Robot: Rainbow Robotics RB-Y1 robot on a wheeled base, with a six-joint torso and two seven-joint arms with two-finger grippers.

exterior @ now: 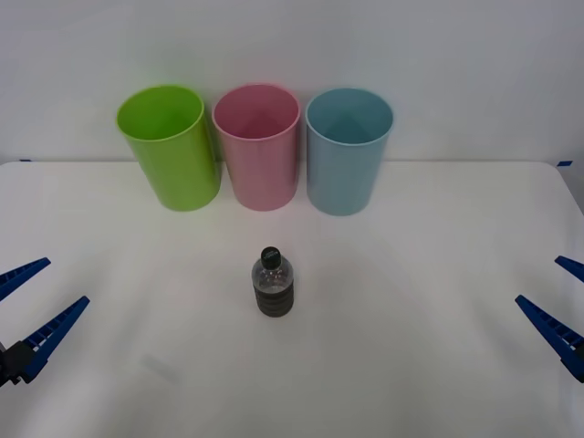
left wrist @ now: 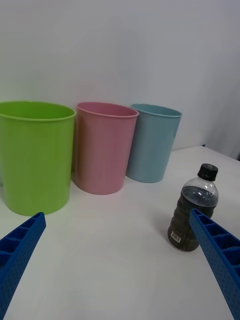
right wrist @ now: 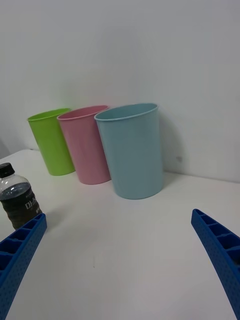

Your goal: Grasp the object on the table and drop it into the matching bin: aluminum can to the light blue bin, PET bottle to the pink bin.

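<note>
Bottle untouched, both pincers spread wide at the side edges

I fear my left pincer (exterior: 27,310) or right pincer (exterior: 561,306) tipping the upright bottle (exterior: 273,284) mid-surface (exterior: 411,365), or dropping it beside the pink bin (exterior: 257,146)

Three bins in row, upper middle of front view: one lime green bin (exterior: 171,146) at left, one pink bin (exterior: 258,144) in middle, one light blue bin (exterior: 348,149) at right. All three upright.

One PET bottle (exterior: 273,282), centre of frame, one black cap on top, one dark label band.

One table (exterior: 411,347), white, spans lower frame.

Two grippers: left gripper (exterior: 27,306) at lower left edge, right gripper (exterior: 568,306) at lower right edge. Two blue ribbed fingers each, spread apart.
</note>
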